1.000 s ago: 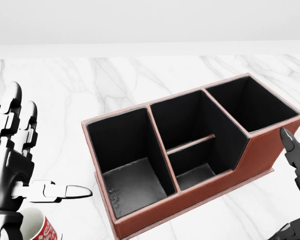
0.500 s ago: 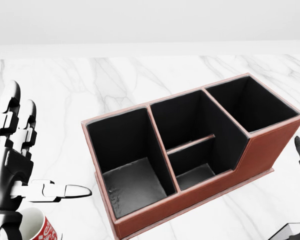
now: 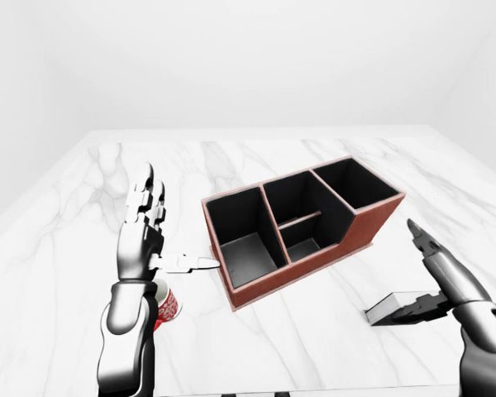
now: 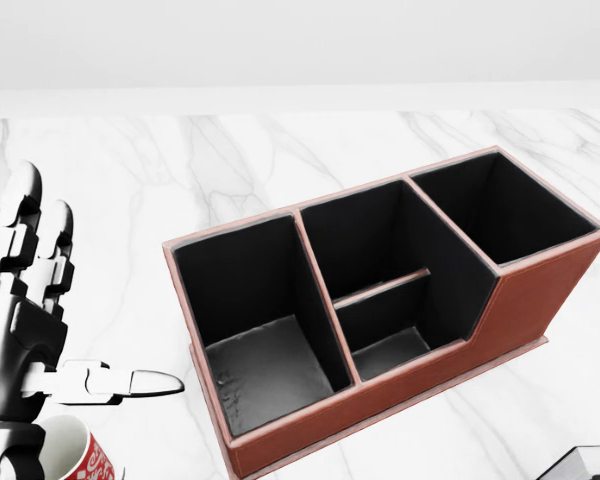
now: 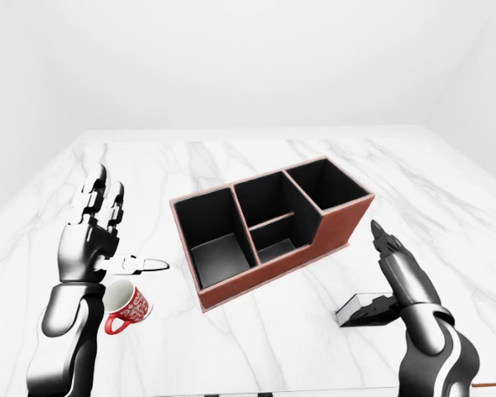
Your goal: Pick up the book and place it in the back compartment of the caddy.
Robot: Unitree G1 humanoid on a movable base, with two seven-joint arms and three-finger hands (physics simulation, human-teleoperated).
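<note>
White marble desk (image 3: 331, 331) with grey veining carries everything here. The reddish-brown caddy (image 3: 372, 222) with black-lined compartments sits near the middle, turned at an angle. A red and white mug (image 5: 129, 305) sits to the lower left of it in the right-eye view, tipped over a bit. The white book (image 3: 397, 308) lies flat at the lower right, well apart from the caddy.

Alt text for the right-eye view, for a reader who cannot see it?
A red-brown caddy with empty black compartments sits on a white marble table. The open right hand hovers over a white book; the open left hand is raised above a red mug.
</note>
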